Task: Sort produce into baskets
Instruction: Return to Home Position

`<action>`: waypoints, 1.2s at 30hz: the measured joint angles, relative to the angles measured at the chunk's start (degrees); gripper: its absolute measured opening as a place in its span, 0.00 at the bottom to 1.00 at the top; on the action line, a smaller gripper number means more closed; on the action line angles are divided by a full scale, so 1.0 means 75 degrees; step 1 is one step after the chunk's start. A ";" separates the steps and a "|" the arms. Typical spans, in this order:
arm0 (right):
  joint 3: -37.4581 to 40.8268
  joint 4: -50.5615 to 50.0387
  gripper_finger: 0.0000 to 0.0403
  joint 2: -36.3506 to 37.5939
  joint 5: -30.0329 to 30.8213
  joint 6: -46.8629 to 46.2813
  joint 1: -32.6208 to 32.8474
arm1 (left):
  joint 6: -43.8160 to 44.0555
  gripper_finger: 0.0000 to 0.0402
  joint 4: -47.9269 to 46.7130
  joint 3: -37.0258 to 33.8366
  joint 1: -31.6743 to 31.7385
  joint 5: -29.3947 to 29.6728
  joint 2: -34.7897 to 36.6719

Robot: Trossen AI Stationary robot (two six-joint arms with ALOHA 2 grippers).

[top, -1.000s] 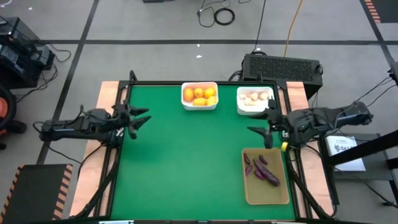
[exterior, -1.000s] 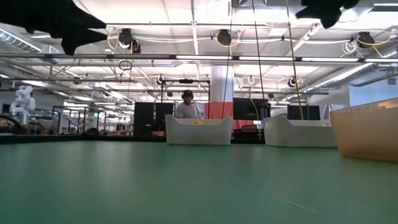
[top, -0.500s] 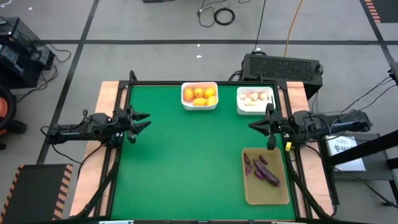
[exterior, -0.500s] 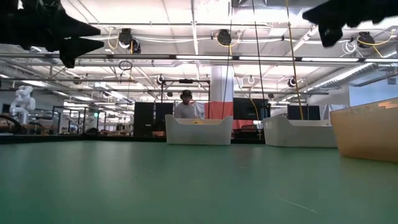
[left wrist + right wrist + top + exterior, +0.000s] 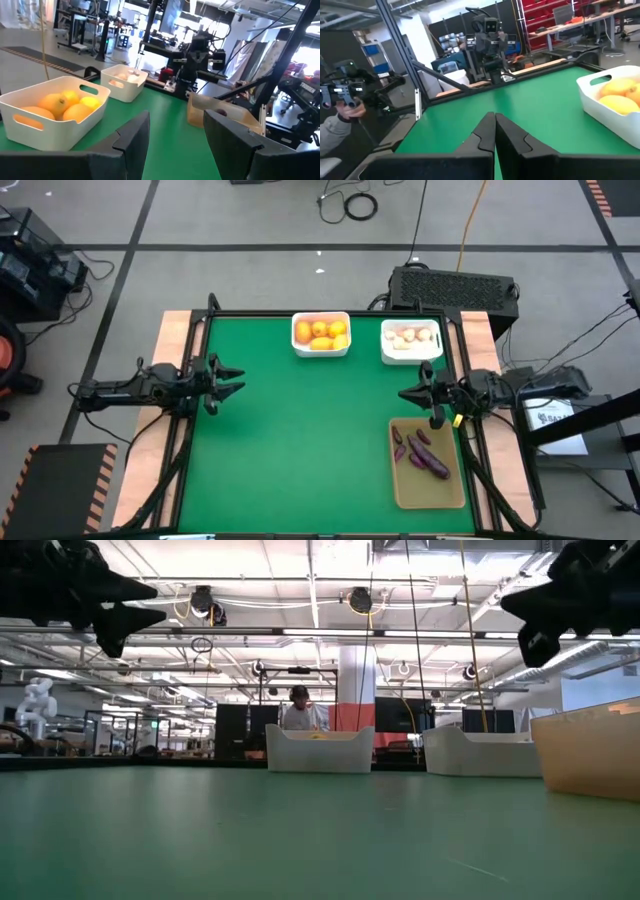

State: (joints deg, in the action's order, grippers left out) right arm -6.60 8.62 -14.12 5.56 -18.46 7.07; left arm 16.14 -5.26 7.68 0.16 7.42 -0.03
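Note:
Orange-yellow fruits (image 5: 321, 331) lie in a white bin (image 5: 298, 346) at the far edge. White bulbs (image 5: 410, 336) lie in a second white bin (image 5: 388, 356) to its right. Dark purple pieces (image 5: 420, 452) lie on the tan tray (image 5: 430, 492) at the near right. My left gripper (image 5: 232, 376) hovers open over the table's left edge, pointing level at the middle, its fingers (image 5: 132, 140) apart and holding nothing. My right gripper (image 5: 404, 393) hovers shut over the right edge, beside the tray's far end, its fingers (image 5: 487, 131) pressed together on nothing.
The middle of the green mat (image 5: 310, 440) lies bare between the arms. A black box with a grille (image 5: 455, 285) stands behind the far right corner. A black frame rail (image 5: 190, 430) runs along each side. A person's hand (image 5: 342, 112) with a controller shows beyond the table.
My right gripper has come down, turning to point level, and it has shut its fingers on nothing. My left gripper has sunk a little and stays open. The produce and bins have not moved.

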 joint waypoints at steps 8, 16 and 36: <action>0.0791 0.0513 0.00 0.0421 0.0003 -0.0277 0.0000 | 0.0017 0.48 0.0079 -0.0184 0.0000 -0.0021 0.0003; 0.0773 0.0280 0.00 0.0570 -0.0010 -0.0233 0.0003 | 0.0015 0.48 0.0061 -0.0216 0.0000 -0.0021 0.0003; 0.0770 -0.0723 0.00 0.0570 -0.0040 0.0958 -0.0015 | -0.0411 0.48 0.0323 -0.0210 0.0000 0.0113 0.0003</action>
State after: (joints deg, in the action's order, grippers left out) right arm -0.82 3.20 -9.85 5.26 -11.28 6.95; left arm 13.05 -2.83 6.11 0.16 8.27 -0.01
